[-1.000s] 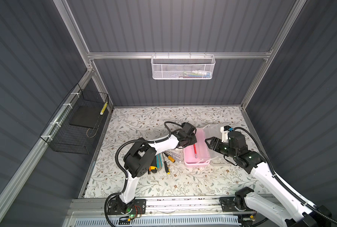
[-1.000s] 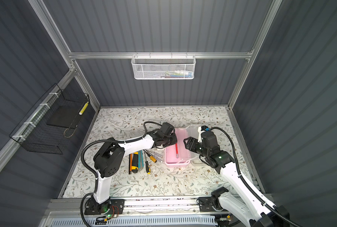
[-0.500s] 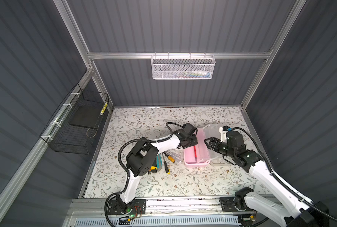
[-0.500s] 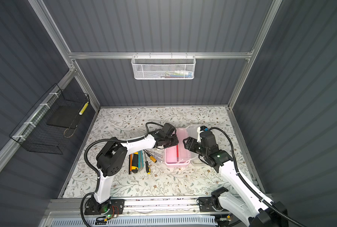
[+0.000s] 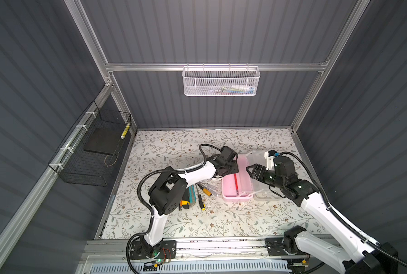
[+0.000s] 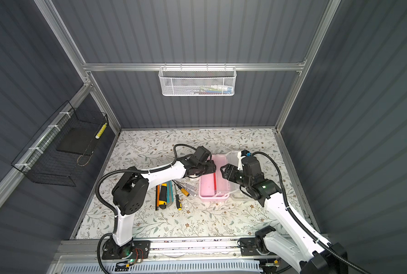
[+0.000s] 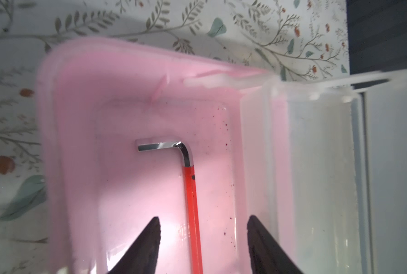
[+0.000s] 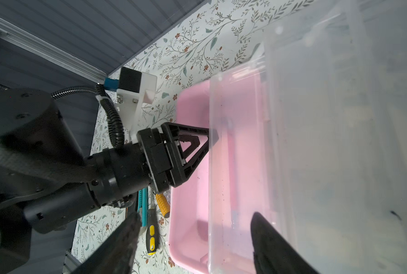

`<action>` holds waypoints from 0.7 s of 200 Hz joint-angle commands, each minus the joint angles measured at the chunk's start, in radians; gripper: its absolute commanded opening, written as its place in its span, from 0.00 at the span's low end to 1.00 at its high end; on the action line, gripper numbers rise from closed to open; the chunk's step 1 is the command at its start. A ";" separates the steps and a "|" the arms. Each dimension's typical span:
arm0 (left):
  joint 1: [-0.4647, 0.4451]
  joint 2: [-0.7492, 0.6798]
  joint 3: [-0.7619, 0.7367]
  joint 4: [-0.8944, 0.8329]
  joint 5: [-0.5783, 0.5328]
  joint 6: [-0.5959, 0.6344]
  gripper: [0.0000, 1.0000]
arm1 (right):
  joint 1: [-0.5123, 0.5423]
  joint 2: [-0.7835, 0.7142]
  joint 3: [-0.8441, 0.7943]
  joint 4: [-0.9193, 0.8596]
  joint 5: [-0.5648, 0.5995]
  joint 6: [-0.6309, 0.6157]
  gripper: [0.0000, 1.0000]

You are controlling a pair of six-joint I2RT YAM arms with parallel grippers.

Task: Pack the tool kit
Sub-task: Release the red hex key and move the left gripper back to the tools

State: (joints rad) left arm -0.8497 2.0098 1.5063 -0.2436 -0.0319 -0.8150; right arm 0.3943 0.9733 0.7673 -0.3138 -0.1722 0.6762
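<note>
Beside pink box [image 6: 207, 185], loose screwdrivers [image 6: 178, 201] and yellow utility knife [image 6: 163, 195].

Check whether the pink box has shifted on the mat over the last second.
No. The pink box keeps the same gap to the front rail and to the amber-handled screwdriver beside it.

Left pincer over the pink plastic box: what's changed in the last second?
The left pincer has opened, letting go of the red-sleeved L-shaped hex key, which now lies flat on the floor of the pink plastic box. The right pincer stays open at the translucent lid; the loose tools beside the box haven't moved.
</note>
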 commanded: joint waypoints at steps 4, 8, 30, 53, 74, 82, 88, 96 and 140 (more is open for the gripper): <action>-0.003 -0.115 0.011 0.005 -0.049 0.072 0.64 | 0.000 -0.011 0.063 -0.034 -0.017 -0.039 0.73; -0.002 -0.128 0.004 0.010 -0.050 0.076 0.65 | 0.000 -0.013 0.069 -0.036 -0.021 -0.042 0.73; 0.001 -0.202 -0.028 0.013 -0.083 0.100 0.68 | 0.001 -0.029 0.097 -0.055 -0.026 -0.050 0.73; 0.002 -0.274 -0.054 -0.010 -0.128 0.157 0.69 | 0.007 -0.047 0.125 -0.089 -0.015 -0.065 0.73; 0.003 -0.351 -0.131 -0.038 -0.185 0.207 0.67 | 0.023 -0.055 0.148 -0.133 0.014 -0.079 0.73; 0.002 -0.387 -0.172 -0.036 -0.212 0.226 0.67 | 0.035 -0.049 0.162 -0.157 0.031 -0.084 0.73; 0.003 -0.414 -0.203 -0.041 -0.236 0.240 0.66 | 0.049 -0.042 0.170 -0.175 0.043 -0.090 0.73; 0.003 -0.450 -0.239 -0.050 -0.271 0.258 0.66 | 0.074 -0.036 0.180 -0.199 0.073 -0.096 0.73; 0.038 -0.604 -0.385 -0.136 -0.366 0.301 0.69 | 0.244 -0.039 0.175 -0.242 0.232 -0.067 0.72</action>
State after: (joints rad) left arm -0.8402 1.4727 1.1717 -0.3073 -0.3210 -0.5694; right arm 0.5644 0.9321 0.9291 -0.4950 -0.0608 0.6037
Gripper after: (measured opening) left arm 0.685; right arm 0.725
